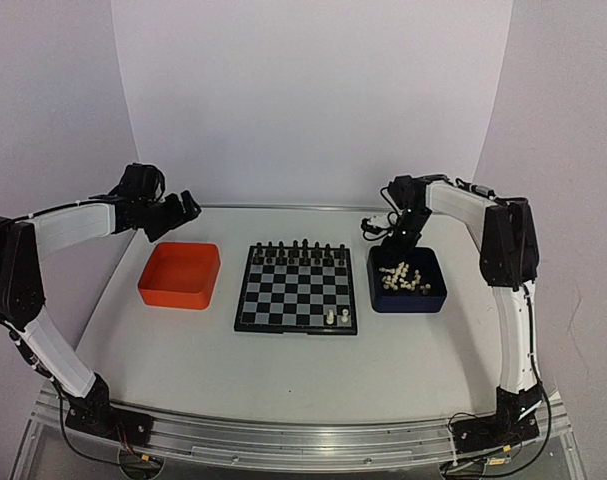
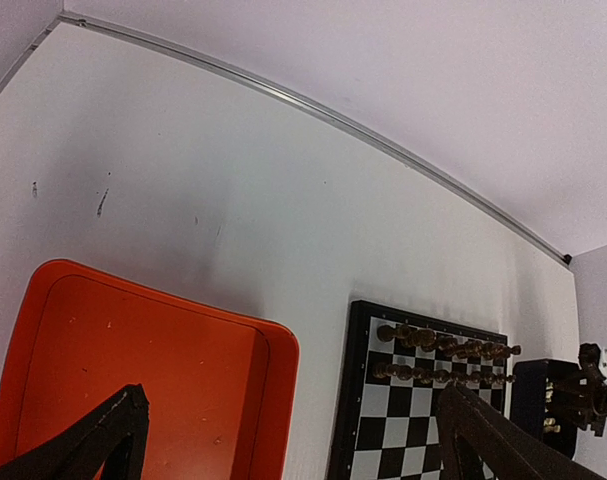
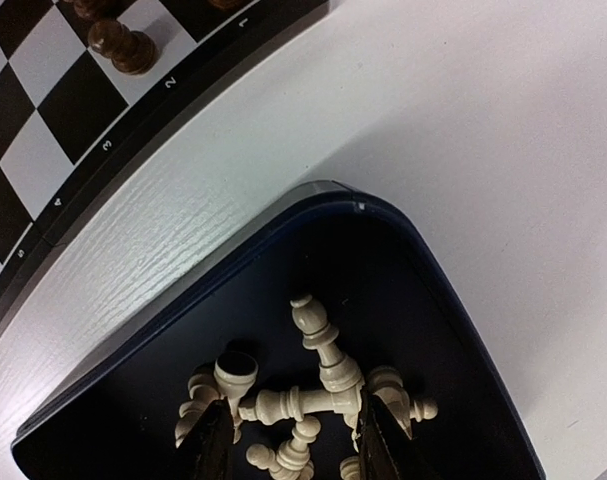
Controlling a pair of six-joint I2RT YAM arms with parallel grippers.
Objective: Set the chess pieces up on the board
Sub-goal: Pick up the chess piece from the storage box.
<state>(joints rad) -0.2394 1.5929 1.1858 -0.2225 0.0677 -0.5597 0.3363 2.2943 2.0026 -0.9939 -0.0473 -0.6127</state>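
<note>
The board [image 1: 296,292] lies mid-table with black pieces along its far two rows and two cream-white chess pieces [image 1: 336,317] on its near right squares. Several more cream pieces [image 1: 399,277] lie heaped in the dark blue tray [image 1: 430,300]. My right gripper [image 1: 394,246] is low over the tray's far end. In the right wrist view it [image 3: 291,445] is open, its fingers [image 3: 209,448] straddling a lying cream piece [image 3: 288,404] in the heap. My left gripper [image 1: 183,211] is open and empty, raised over the far side of the orange tray [image 1: 180,275].
In the left wrist view the orange tray [image 2: 153,370] holds nothing, and the board's far left corner [image 2: 423,400] with its dark pieces [image 2: 443,347] shows to its right. A metal rail [image 1: 283,445] runs along the table's near edge. White walls close the back.
</note>
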